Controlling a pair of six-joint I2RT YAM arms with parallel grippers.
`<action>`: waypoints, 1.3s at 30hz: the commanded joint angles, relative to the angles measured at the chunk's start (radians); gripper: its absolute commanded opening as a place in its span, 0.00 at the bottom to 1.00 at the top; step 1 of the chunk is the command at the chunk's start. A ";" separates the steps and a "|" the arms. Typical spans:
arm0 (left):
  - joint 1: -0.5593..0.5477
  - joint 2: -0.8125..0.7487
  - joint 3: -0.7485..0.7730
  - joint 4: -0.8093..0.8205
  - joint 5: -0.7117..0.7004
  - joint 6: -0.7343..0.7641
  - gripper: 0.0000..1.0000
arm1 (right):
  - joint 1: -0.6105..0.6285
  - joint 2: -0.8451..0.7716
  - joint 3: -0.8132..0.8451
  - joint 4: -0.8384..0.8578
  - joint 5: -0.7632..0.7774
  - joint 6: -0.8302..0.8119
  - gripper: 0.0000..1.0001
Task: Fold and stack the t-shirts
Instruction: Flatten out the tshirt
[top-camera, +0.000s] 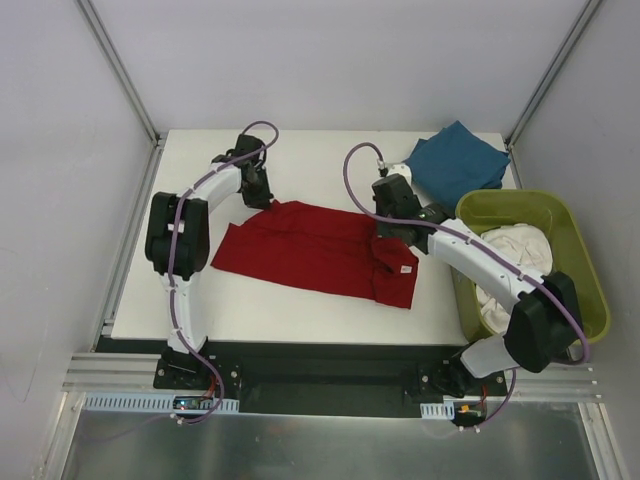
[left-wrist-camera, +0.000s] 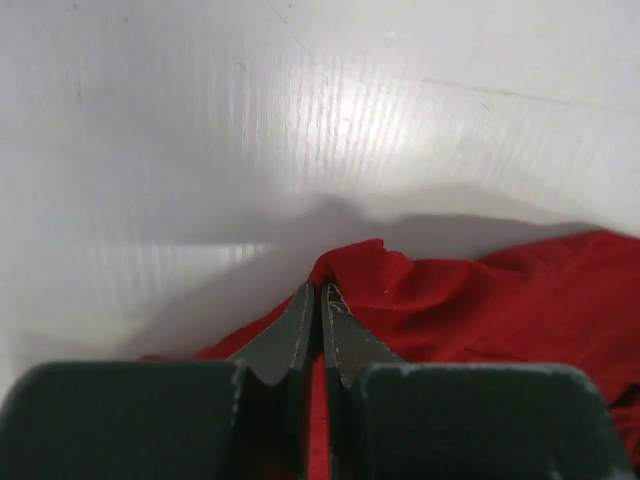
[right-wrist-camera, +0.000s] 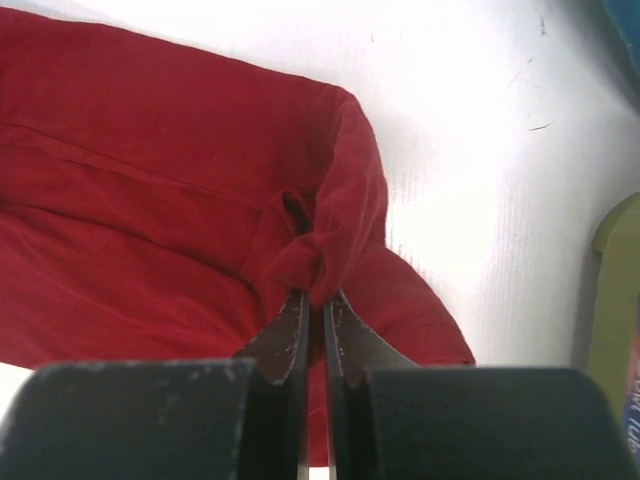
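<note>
Top external view shows the red t-shirt (top-camera: 310, 250) spread across the middle of the counter (top-camera: 300, 310), lying between the two claws. The left claw (top-camera: 262, 196) sits at the shirt's far left corner, clenched on a raised peak of red cloth, which the left wrist view shows at its tips. The right claw (top-camera: 388, 243) is at the shirt's right end, near the small white neck label (top-camera: 404, 268), clenched on a bunched, raised fold of the red cloth. The counter is white, boxed in by pale grey walls (top-camera: 70, 120). A folded teal t-shirt (top-camera: 455, 160) lies at the far right corner. Just beside it, along the counter's right edge, an olive-green tub (top-camera: 585, 270) holds the crumpled white t-shirt (top-camera: 515, 255).
</note>
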 joint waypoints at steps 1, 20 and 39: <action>0.009 -0.280 -0.041 -0.030 -0.073 0.027 0.00 | 0.004 -0.127 0.037 -0.038 0.059 -0.052 0.01; 0.003 -1.600 -0.204 -0.042 -0.124 -0.119 0.00 | 0.004 -0.875 0.302 -0.112 -0.415 -0.084 0.01; 0.003 -1.417 -0.199 -0.121 -0.323 -0.154 0.00 | 0.004 -0.728 0.316 -0.175 -0.051 -0.142 0.01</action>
